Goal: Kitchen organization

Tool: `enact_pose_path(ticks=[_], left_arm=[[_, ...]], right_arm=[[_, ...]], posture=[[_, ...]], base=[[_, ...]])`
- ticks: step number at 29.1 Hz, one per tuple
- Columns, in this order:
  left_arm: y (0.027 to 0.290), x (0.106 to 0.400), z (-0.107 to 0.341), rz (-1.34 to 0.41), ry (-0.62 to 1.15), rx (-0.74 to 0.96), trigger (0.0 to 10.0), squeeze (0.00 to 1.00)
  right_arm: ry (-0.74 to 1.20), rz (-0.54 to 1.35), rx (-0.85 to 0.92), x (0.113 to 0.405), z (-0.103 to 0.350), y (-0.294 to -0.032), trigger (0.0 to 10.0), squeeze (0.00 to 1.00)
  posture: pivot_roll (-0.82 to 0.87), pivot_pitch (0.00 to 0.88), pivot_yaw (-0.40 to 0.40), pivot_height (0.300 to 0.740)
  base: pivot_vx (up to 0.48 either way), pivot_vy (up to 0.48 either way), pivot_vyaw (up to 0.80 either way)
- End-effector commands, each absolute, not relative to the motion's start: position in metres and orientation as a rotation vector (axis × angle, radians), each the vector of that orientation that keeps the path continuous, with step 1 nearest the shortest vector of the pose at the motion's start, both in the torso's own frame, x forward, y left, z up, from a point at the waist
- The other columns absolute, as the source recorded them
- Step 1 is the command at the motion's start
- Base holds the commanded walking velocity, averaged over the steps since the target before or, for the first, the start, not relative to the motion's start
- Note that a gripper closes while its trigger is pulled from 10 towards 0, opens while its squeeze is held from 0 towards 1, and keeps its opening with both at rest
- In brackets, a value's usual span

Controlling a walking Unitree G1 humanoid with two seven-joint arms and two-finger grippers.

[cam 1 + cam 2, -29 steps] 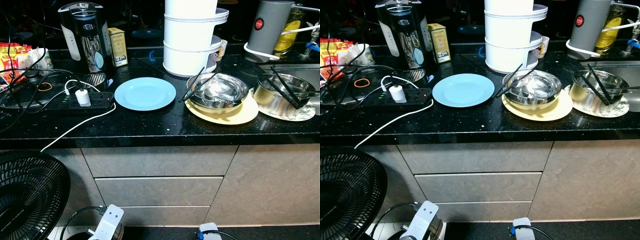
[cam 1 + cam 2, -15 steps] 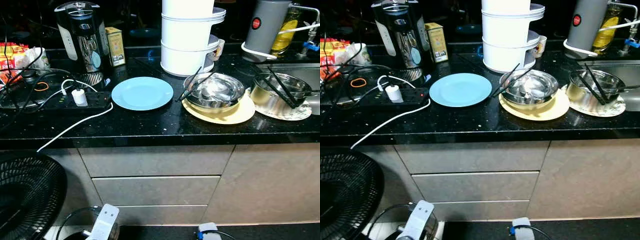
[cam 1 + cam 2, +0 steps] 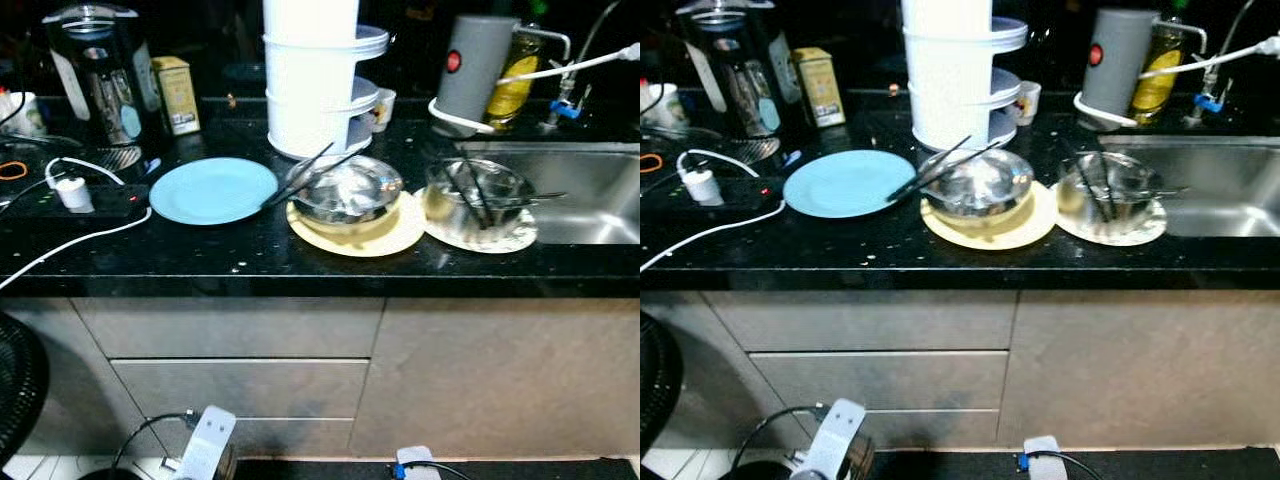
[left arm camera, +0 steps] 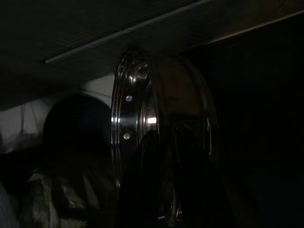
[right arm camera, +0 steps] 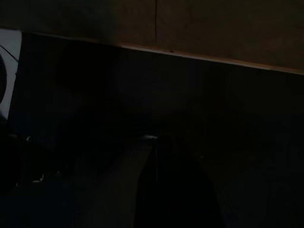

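A black stone counter (image 3: pixel 300 265) carries the dishes. A light blue plate (image 3: pixel 213 190) lies empty at the left. Right of it a steel bowl (image 3: pixel 345 188) with black chopsticks (image 3: pixel 300 172) across it sits on a yellow plate (image 3: pixel 405 232). Further right a second steel bowl (image 3: pixel 474 188) holding chopsticks rests on a patterned plate (image 3: pixel 515 238). The steel sink (image 3: pixel 580 190) is at the far right. Both arms are moving low before the cabinet, the left arm (image 3: pixel 208 442) and the right arm (image 3: pixel 414 462). The left gripper (image 4: pixel 168 190) and right gripper (image 5: pixel 171 190) are dark shapes.
Behind the dishes stand a tall white stacked container (image 3: pixel 310 90), a grey flask (image 3: pixel 468 68), a coffee machine (image 3: pixel 95 70) and a yellow box (image 3: pixel 177 95). A power strip (image 3: pixel 75 200) with white cable lies at the left. A black fan (image 3: pixel 12 390) stands beside the drawers (image 3: pixel 240 385).
The camera has swung to the right: everything has slid left in the picture, the sink has come into view and the fan has mostly left. Nothing on the counter has moved.
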State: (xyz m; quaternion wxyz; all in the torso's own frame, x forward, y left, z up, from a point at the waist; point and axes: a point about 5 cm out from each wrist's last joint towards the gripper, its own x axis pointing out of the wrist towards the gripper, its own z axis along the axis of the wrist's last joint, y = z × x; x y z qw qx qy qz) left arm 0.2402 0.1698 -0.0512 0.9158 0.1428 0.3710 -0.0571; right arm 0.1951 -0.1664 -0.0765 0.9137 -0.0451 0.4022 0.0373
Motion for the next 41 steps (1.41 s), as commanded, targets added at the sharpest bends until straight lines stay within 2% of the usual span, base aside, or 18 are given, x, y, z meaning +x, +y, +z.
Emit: enact_pose_path(ticks=[1, 41], left_arm=[[0.1728, 0.2371, -0.0532, -0.107, 0.778, 0.290, 10.0, 0.00], [0.1714, 0.2369, -0.0536, -0.115, 0.780, 0.297, 10.0, 0.00]], right_arm=[[0.851, 0.075, -0.094, 0.1896, -0.0796, -0.1680, 10.0, 0.00], [0.850, 0.079, -0.104, 0.1891, -0.0796, -0.1703, 10.0, 0.00]], posture=[[-0.09, 0.134, 0.005, 0.740], [-0.11, 0.111, -0.002, 0.740]], base=[[0.000, -0.480, 0.00], [0.000, -0.480, 0.00]])
